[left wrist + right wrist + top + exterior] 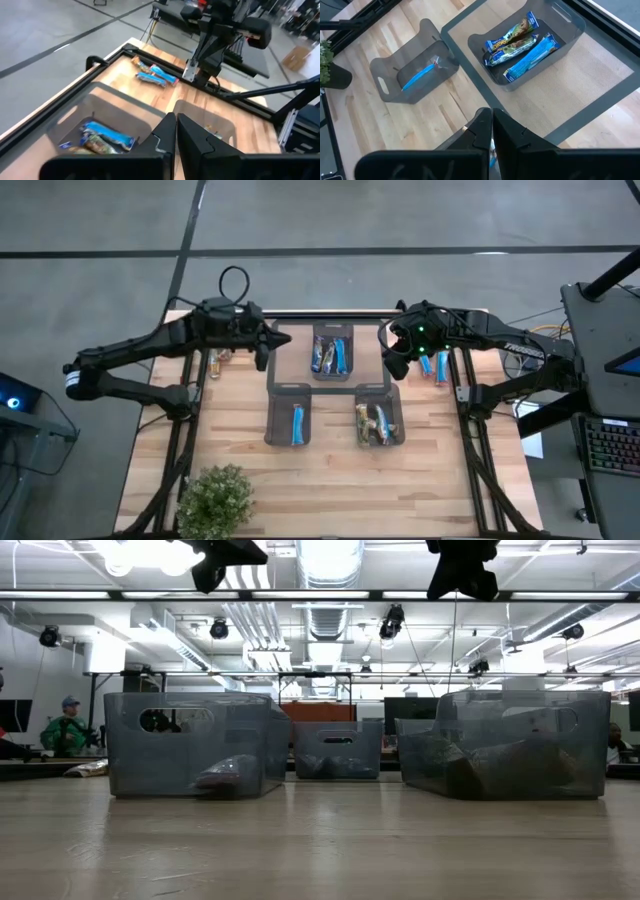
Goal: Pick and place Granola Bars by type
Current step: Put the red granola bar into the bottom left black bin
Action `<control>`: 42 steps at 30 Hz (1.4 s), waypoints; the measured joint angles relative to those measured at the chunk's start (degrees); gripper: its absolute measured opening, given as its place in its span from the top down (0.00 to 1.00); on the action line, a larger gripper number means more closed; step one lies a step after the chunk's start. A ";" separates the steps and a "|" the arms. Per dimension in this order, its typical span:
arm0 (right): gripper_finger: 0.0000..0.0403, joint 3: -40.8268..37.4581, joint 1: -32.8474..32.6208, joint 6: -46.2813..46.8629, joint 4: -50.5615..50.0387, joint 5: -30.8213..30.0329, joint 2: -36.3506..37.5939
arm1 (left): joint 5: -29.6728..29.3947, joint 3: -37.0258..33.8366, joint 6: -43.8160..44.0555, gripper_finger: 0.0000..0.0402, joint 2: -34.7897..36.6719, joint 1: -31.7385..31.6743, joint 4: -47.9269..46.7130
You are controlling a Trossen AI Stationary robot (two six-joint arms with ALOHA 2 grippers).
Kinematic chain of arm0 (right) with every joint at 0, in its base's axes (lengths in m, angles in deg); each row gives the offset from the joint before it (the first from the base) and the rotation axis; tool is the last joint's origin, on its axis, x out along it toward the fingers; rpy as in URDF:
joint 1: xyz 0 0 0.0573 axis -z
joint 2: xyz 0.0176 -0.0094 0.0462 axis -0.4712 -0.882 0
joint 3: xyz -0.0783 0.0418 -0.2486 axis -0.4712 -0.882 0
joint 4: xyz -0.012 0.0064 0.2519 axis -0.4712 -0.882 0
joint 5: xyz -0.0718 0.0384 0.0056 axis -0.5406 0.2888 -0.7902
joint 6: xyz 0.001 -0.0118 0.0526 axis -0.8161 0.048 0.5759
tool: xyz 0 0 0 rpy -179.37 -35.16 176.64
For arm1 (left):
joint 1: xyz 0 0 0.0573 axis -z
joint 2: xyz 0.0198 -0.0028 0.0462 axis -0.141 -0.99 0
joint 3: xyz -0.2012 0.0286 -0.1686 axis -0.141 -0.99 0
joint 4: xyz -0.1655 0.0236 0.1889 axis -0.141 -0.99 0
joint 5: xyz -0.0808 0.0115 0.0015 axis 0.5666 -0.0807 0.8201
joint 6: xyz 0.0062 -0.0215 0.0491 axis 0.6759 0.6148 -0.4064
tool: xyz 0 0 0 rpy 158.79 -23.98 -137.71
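While my two arms hang above the far side of the wooden table point(330, 480), three grey bins sit on it: the far bin point(333, 351) holds several bars point(520, 42) in blue and brownish wrappers, the near left bin point(290, 414) holds a single blue bar point(297, 424), and the near right bin point(378, 416) holds a few brownish ones point(372, 424). More loose bars point(434, 365) lie on the table by my right arm. My left gripper point(176, 131) is closed on nothing, and my right gripper point(491, 127) is pressed shut with nothing at its fingertips.
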State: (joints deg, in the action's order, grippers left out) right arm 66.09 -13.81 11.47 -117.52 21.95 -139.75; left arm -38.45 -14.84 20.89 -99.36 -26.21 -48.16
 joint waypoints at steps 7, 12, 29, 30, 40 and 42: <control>0.98 0.00 0.99 -0.28 -1.12 -0.46 0.00 | -1.16 1.70 -1.26 1.00 0.04 -0.83 -3.83; 0.98 0.00 3.46 6.15 -3.75 -2.40 0.00 | -1.85 1.70 -1.25 1.00 0.04 -0.96 -3.88; 0.61 0.00 10.35 7.34 -13.67 -3.99 0.00 | -3.02 1.66 -0.86 1.00 0.04 -1.01 -3.90; 0.58 0.00 10.85 7.37 -14.24 -4.66 0.00 | -3.05 1.66 -0.82 1.00 0.04 -1.01 -3.90; 0.32 -0.04 16.83 6.33 -15.91 -5.70 -0.07 | -3.23 1.61 0.61 1.00 0.04 -1.01 -3.90; 0.28 -0.11 17.22 6.02 -15.95 -6.49 -0.07 | -3.23 1.61 1.02 1.00 0.04 -1.01 -3.90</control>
State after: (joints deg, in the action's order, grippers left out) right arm 65.99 3.41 17.48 -133.47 15.46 -139.82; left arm -41.68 -13.22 21.90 -99.32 -27.22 -52.06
